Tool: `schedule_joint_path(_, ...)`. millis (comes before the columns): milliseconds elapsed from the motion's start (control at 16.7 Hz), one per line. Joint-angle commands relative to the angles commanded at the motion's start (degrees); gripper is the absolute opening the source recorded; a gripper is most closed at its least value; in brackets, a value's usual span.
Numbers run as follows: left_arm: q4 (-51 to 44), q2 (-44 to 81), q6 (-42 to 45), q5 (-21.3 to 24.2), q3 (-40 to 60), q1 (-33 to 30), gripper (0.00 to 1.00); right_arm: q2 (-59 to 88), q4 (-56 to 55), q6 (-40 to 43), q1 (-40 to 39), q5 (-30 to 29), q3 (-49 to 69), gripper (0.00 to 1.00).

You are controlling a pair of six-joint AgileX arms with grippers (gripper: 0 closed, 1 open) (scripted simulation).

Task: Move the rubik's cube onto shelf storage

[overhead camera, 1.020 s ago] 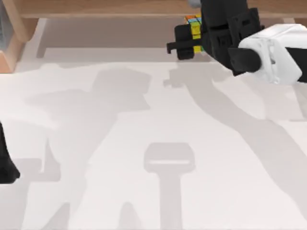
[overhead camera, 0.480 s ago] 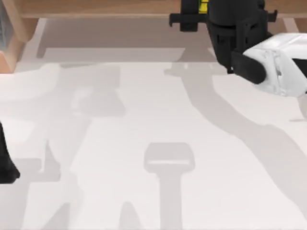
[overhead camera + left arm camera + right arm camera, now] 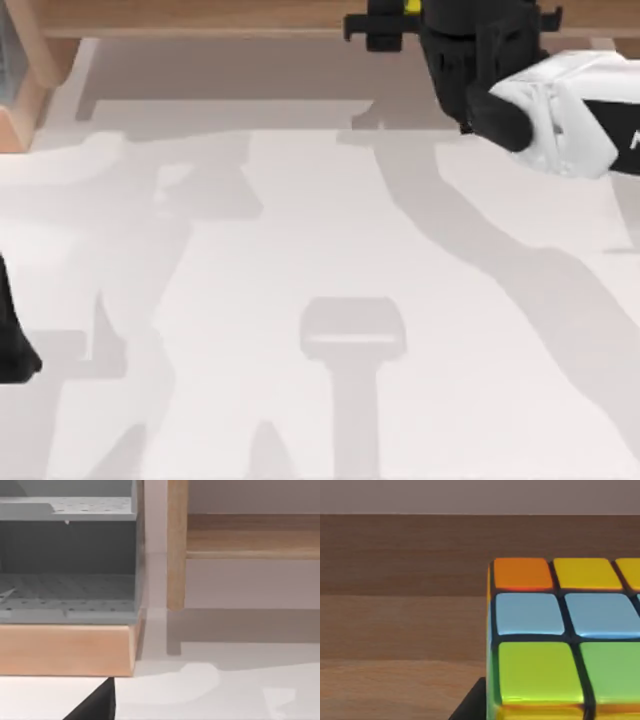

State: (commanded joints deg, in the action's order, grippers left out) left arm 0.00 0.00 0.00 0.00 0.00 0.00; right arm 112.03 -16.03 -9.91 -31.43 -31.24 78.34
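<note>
The rubik's cube [image 3: 412, 6] shows as a sliver of yellow at the far edge of the top view, above the board of the shelf storage [image 3: 200, 15]. My right gripper [image 3: 408, 18] is shut on it, with one black finger [image 3: 372, 26] sticking out to the left. In the right wrist view the cube [image 3: 555, 645] is close up, with orange, yellow, blue and green tiles, just above the wooden board [image 3: 400, 625]. My left arm [image 3: 12, 340] stays parked at the left edge of the table.
A wooden upright [image 3: 40, 50] of the shelf stands at the far left, seen also as a post [image 3: 176, 545]. A grey perforated rack [image 3: 65, 570] on a wooden base [image 3: 65, 650] sits beside it. The white table [image 3: 300, 250] lies in front.
My right gripper has carried the cube away from the table's front, from before the shelf edge to over the shelf board. The left arm has not moved.
</note>
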Motion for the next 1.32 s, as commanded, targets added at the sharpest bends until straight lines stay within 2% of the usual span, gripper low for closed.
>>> schedule_joint_path(480,0.0,0.0,0.0,0.0,0.0,0.0,1.00,12.4,1.6,1.6,3.9,3.9,15.1,0.00)
schedule_joint_path(840,0.0,0.0,0.0,0.0,0.0,0.0,1.00,13.7,2.1,1.9,5.0,4.2,16.9,0.00)
schedule_joint_path(1320,0.0,0.0,0.0,0.0,0.0,0.0,1.00,13.7,2.1,1.9,5.0,4.2,16.9,0.60)
